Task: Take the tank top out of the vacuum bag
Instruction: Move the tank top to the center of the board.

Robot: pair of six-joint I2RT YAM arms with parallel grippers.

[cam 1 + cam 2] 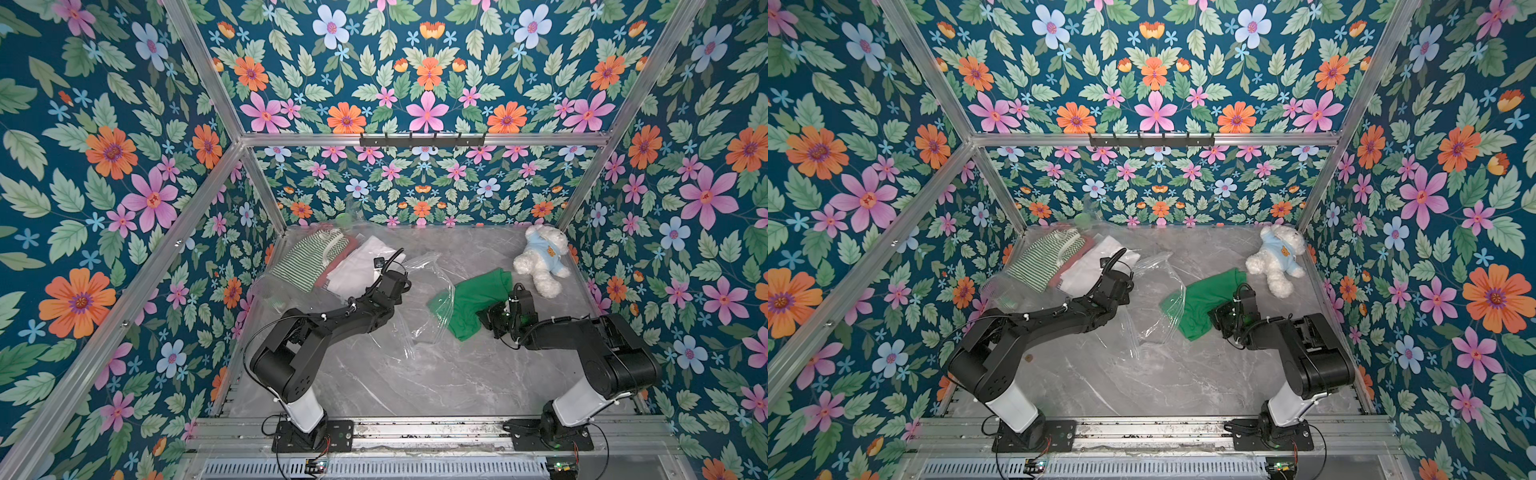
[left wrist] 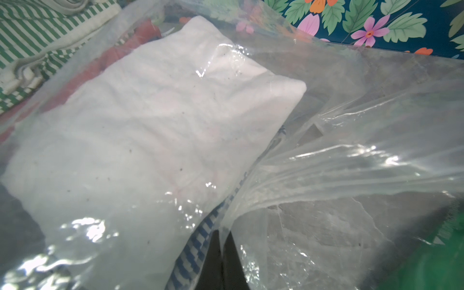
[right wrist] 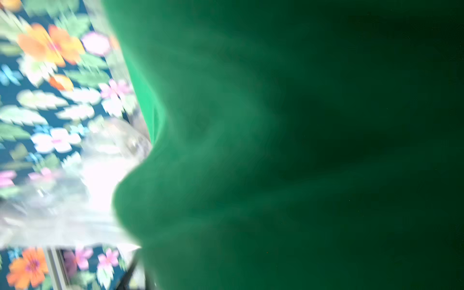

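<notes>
Pressed together on a taut fold of vacuum bag [image 2: 351, 163] film at the left gripper [image 2: 222, 232]; clamped on bunched green tank top [image 1: 473, 299] at the right gripper [image 1: 485, 319]. Mid-extraction, apparently: lies mostly out on the table [image 1: 415, 374], one edge under the bag's mouth. Next, likely: pull clear while anchoring the film, minding snags.

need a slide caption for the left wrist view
Left gripper shut on the clear vacuum bag, with a folded white garment inside it and a green-striped garment beyond.
</notes>
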